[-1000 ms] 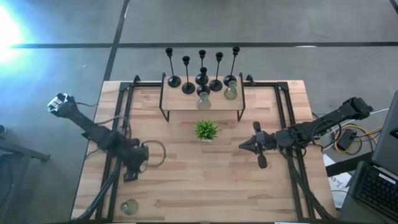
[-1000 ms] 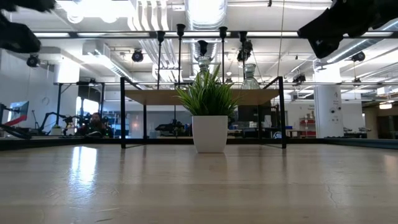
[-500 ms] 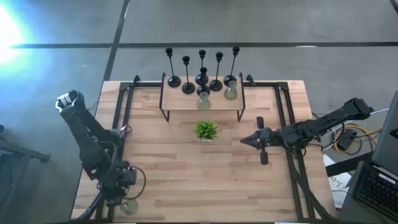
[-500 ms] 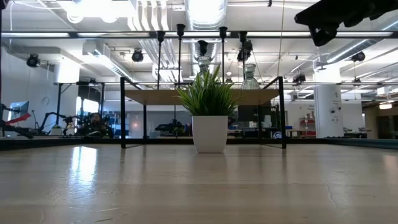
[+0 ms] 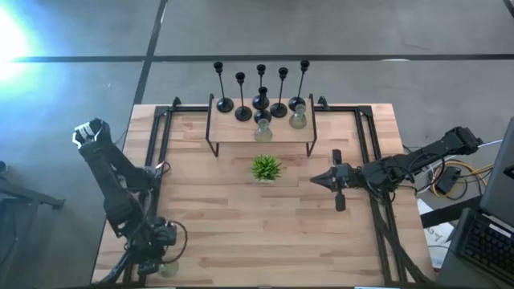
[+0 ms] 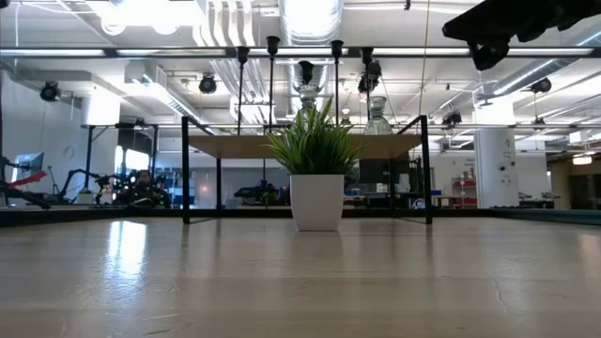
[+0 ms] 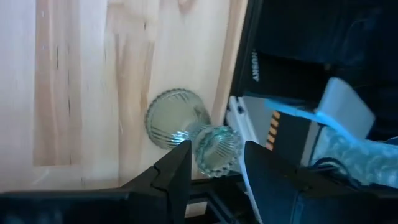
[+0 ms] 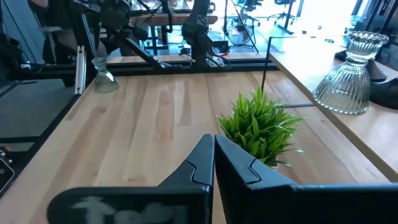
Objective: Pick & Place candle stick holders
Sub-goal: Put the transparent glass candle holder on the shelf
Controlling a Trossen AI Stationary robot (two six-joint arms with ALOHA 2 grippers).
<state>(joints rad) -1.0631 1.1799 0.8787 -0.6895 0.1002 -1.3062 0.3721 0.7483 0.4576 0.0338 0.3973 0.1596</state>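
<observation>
**One glass holder between my left fingers at the table's near-left corner**

One pale glass holder [image 7: 199, 140] stands at the near-left corner of the table [image 5: 265, 233], close to the edge. My left gripper [image 7: 214, 163] is right down over it, fingers [image 7: 177, 171] spread on either side of its ribbed cup top; I cannot tell whether they touch the glass.

My right gripper [image 5: 337, 178] hangs over the right-middle of the table, fingers [image 8: 199, 165] pressed together and gripping nothing, pointing toward the plant [image 5: 266, 168].

At the far edge, a small raised shelf [image 5: 261, 128] carries two more glass holders [image 5: 263, 127] and black stick holders [image 5: 243, 98]. I count six black sticks, of varied heights, in a loose row.
</observation>
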